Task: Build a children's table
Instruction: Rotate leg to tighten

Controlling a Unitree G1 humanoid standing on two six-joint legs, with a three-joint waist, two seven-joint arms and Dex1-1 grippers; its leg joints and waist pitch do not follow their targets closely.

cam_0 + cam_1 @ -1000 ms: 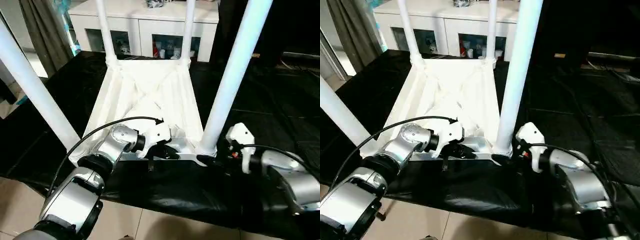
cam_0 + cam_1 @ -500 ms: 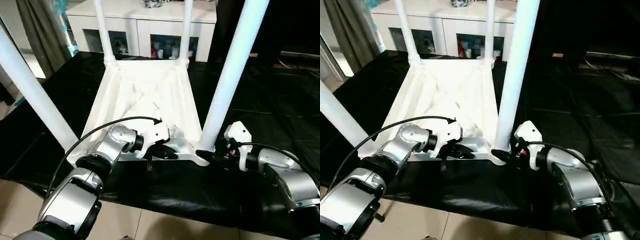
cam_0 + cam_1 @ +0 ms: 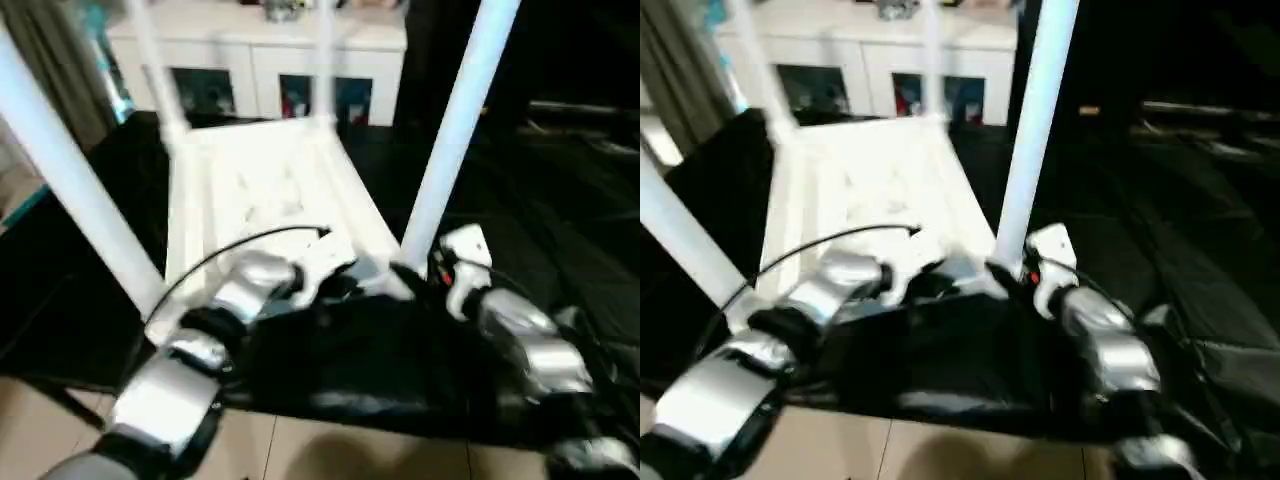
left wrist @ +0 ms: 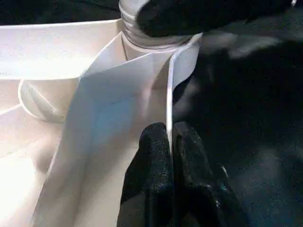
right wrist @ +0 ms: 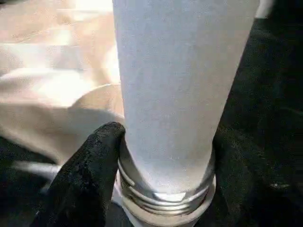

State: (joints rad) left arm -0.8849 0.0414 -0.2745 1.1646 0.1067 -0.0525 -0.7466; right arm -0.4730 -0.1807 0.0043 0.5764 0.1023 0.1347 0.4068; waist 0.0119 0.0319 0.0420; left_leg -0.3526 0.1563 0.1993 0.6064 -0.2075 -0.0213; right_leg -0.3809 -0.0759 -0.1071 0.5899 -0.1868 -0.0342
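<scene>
Left fingers pinched the children's table rim; right fingers clamped its near leg base (light, stiff, slippery plastic).

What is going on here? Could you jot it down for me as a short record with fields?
Job: building a children's table
Table top: upside down on the black-sheeted table
Legs: four white tubes stand up from the corners
Left claw: shut, pinching the thin near rim of the top
Right claw: fingers either side of the near right leg, just above its threaded base
Background: white cabinet with glass doors
</scene>
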